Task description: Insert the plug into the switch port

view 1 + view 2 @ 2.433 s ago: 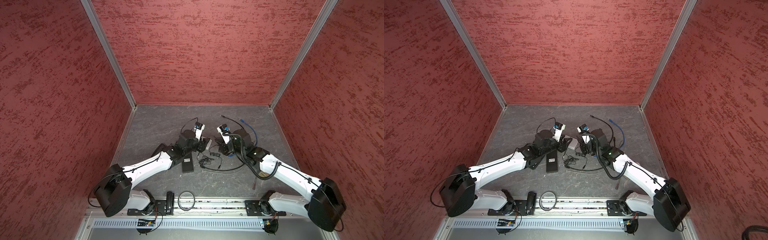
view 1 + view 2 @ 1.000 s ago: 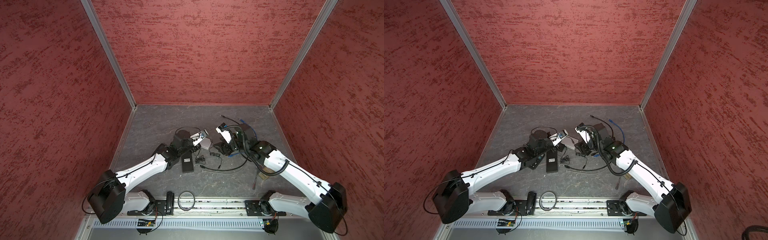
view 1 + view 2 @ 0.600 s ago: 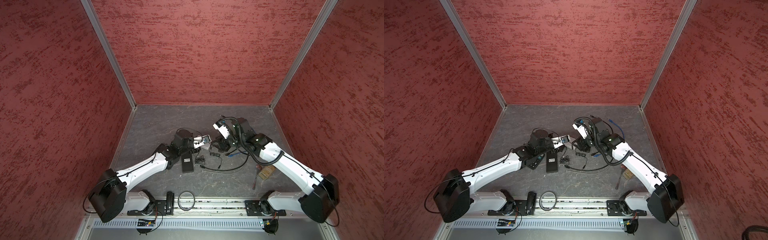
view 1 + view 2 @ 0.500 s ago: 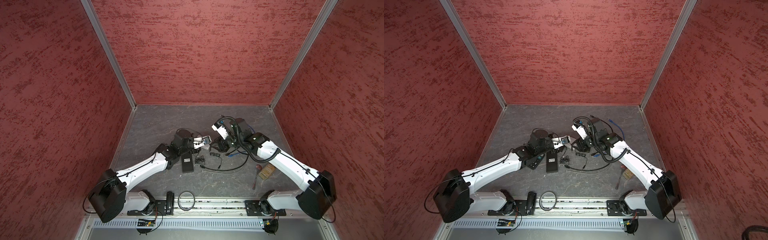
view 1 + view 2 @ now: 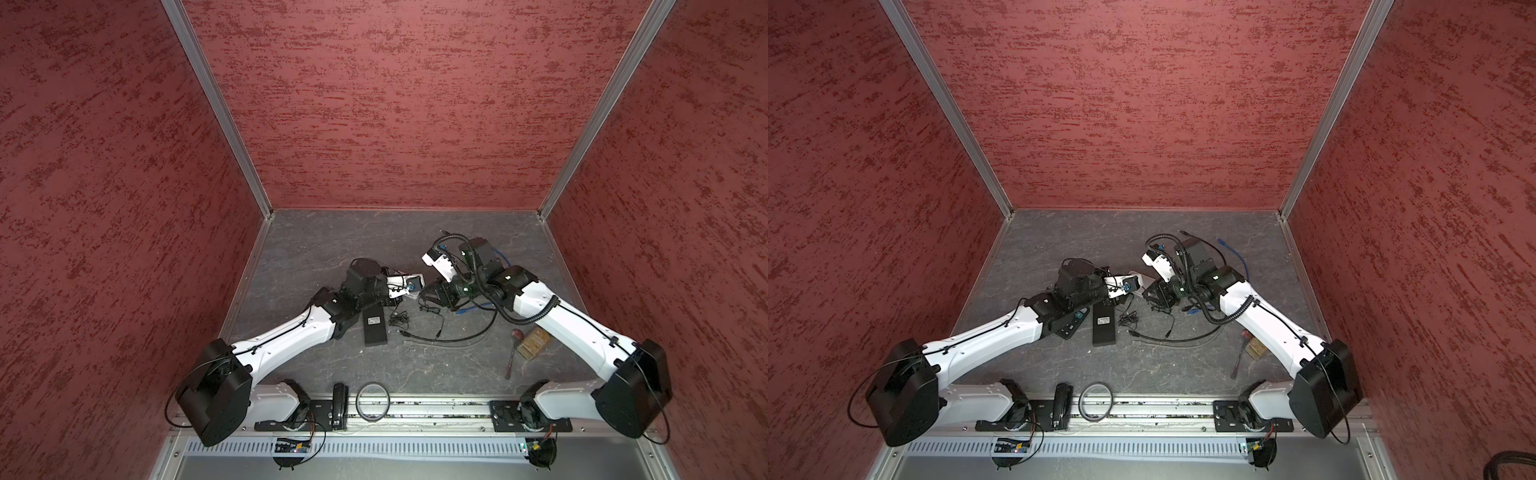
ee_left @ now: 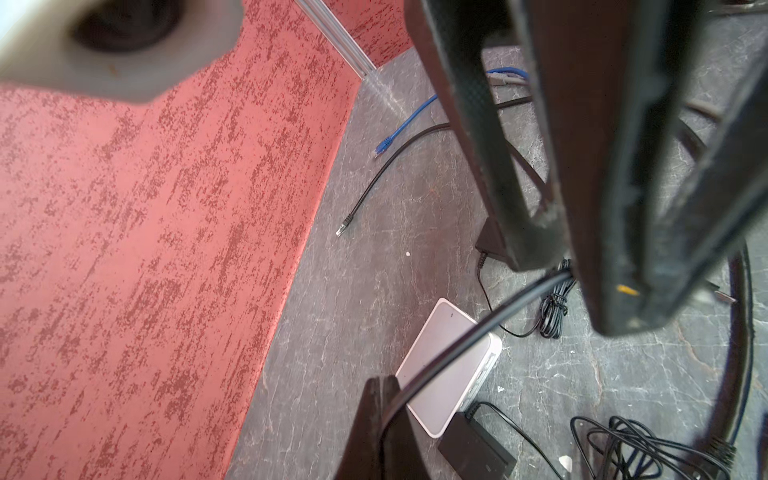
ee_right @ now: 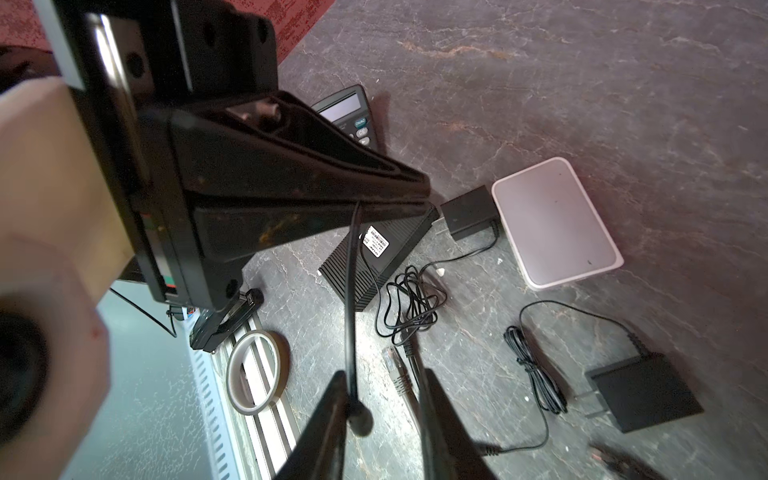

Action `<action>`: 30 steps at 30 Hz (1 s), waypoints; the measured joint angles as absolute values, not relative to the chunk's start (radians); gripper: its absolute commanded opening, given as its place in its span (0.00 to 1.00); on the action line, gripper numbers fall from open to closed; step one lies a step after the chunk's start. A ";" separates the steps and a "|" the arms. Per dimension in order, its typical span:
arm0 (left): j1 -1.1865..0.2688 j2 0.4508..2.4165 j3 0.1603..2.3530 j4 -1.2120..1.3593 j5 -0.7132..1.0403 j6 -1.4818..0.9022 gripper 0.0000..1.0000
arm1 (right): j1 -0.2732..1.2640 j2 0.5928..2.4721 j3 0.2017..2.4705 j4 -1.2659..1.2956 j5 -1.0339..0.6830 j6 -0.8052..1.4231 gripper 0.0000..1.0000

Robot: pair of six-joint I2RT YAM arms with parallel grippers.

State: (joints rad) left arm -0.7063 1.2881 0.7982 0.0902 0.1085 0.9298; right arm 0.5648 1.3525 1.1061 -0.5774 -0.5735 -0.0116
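My left gripper [image 6: 384,419] clenches the cord [image 7: 352,291]; right gripper [image 7: 382,382] stands loose around the plug [image 7: 360,417] (not pinched yet) above the worktop's [image 7: 582,83] middle. Next: pinch firmly, aim for the white switch [image 7: 557,220].

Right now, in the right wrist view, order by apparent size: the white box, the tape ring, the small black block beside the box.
1. white box
2. tape ring
3. small black block
Ring over block is a narrow call; camera distance may differ.
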 measured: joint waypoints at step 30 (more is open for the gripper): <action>-0.705 1.308 0.781 0.198 0.134 0.908 0.65 | 0.564 1.393 1.079 -0.518 -0.599 0.022 0.06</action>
State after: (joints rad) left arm -0.7052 1.3083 0.7815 0.1978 0.1337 0.9077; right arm 0.5644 1.3926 1.0786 -0.5179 -0.5991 0.0216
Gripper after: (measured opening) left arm 0.522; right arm 0.089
